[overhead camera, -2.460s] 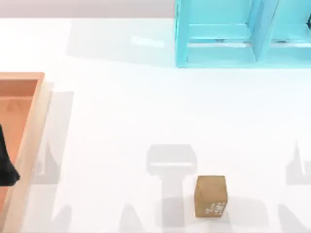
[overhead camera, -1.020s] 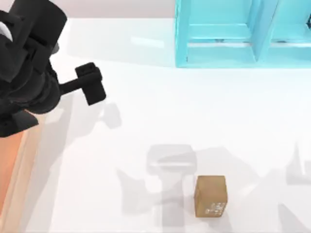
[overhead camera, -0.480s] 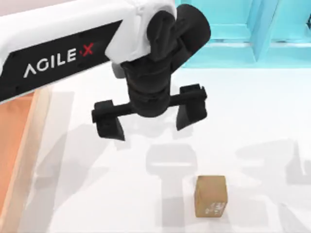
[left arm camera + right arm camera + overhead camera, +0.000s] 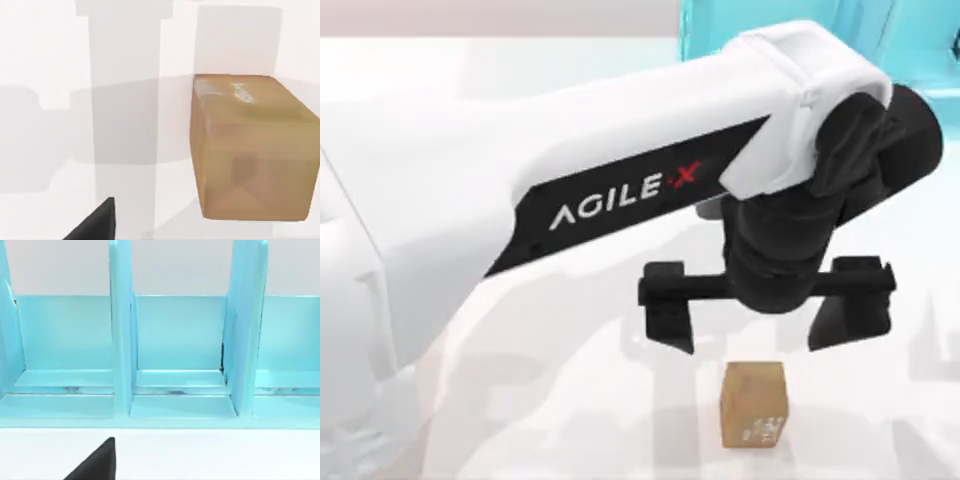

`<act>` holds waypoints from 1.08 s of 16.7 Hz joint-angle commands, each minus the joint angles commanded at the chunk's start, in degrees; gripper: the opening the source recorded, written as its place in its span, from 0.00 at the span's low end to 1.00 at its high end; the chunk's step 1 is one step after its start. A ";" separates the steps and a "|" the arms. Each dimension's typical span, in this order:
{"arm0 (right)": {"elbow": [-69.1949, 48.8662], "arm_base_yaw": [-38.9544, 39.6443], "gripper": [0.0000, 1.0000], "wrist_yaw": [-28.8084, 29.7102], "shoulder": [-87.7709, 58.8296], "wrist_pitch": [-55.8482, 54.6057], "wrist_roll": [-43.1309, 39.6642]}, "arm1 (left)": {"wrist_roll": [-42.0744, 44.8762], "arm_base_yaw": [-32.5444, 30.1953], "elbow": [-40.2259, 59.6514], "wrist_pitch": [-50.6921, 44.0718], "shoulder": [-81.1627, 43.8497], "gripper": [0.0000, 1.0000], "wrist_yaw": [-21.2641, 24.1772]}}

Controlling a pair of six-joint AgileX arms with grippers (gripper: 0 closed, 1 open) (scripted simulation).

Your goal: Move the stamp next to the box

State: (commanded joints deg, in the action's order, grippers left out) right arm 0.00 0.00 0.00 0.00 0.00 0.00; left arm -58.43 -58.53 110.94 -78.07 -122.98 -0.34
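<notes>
The left hand (image 4: 767, 318) hangs over the white counter (image 4: 570, 400) with its two black fingers (image 4: 670, 305) spread wide, gripping nothing. The stamp (image 4: 754, 404) sits on the counter just beside the hand, toward the near edge, white markings on one face. The turquoise shelf frame (image 4: 175, 355) stands at the counter's far right.

A turquoise shelf frame (image 4: 175, 355) with upright dividers stands on the white table (image 4: 210, 455).
</notes>
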 joint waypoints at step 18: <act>0.00 0.00 1.00 0.00 0.00 0.00 0.00 | 0.10 -1.50 -14.69 18.60 -3.80 1.00 0.46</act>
State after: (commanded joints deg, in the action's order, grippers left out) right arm 0.00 0.00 0.00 0.00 0.00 0.00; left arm -58.34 -60.03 96.25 -59.47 -126.78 0.12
